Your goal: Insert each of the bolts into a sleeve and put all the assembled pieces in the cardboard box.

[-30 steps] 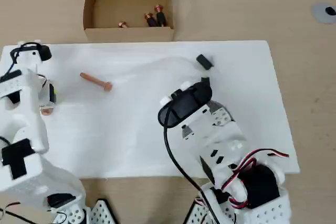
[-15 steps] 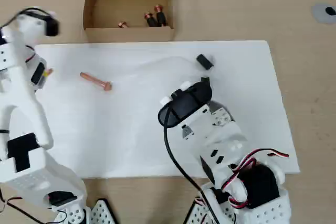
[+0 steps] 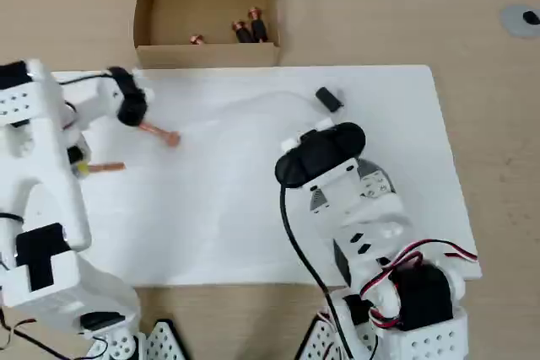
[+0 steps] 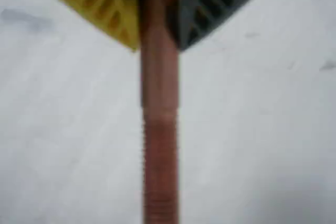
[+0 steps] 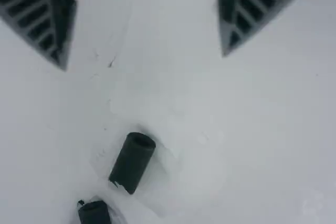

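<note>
My left gripper (image 4: 157, 24) is shut on a copper bolt (image 4: 160, 129), whose threaded shank sticks out past the yellow and black fingers. In the high view this bolt (image 3: 107, 167) hangs level over the left side of the white mat (image 3: 211, 225). A second copper bolt (image 3: 157, 132) lies loose on the mat nearby. A black sleeve (image 5: 132, 162) lies on the mat ahead of my open right gripper (image 5: 144, 19), well apart from its fingers. The same sleeve (image 3: 329, 99) sits just beyond the right arm (image 3: 321, 153). The cardboard box (image 3: 148, 6) stands at the back.
Inside the box lie two bolt-and-sleeve pieces (image 3: 245, 29) and a bare copper bolt near its front wall. A second small dark piece (image 5: 94, 212) rests just past the sleeve. The mat's front and right parts are bare. A grey disc (image 3: 521, 19) lies on the wooden table at the far right.
The left arm has swung over the mat's left side, and its bolt now points right. The right arm has shifted right and slightly forward, toward the sleeve.
</note>
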{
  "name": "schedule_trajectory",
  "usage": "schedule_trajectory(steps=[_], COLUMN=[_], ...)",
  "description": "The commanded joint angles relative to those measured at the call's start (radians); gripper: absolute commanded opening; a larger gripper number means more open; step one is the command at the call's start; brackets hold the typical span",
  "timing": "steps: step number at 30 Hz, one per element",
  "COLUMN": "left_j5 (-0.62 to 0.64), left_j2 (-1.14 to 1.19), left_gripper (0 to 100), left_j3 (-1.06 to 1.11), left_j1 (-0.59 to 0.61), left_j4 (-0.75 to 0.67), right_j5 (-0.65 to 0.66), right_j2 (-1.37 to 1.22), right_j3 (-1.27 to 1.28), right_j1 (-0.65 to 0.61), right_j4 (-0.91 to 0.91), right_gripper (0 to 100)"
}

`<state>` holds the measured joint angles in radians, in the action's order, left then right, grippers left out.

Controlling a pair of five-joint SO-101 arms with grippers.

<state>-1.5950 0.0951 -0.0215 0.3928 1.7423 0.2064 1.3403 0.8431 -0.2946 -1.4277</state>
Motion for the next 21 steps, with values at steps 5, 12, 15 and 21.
schedule_trajectory(steps=[5, 12, 15, 21], left_j5=[-0.138, -0.072, -0.040, 0.000], left_j2=[-0.053, 0.031, 0.090, 0.183], left_gripper=[1, 1, 1, 1], left_j3=[0.101, 0.184, 0.183, 0.183], left_j1=[-0.104, -0.135, -0.135, -0.164], left_j4=[0.003, -0.199, -0.272, -0.348], right_j5=[0.008, 0.006, 0.005, 0.003], right_j2=[-0.001, -0.001, -0.001, 0.004], right_j3=[0.002, 0.002, 0.002, 0.001], right_j1=[0.016, 0.016, 0.016, 0.016], right_j4=[0.015, 0.011, -0.025, -0.049], right_gripper=[22.8, 22.8, 22.8, 22.8])
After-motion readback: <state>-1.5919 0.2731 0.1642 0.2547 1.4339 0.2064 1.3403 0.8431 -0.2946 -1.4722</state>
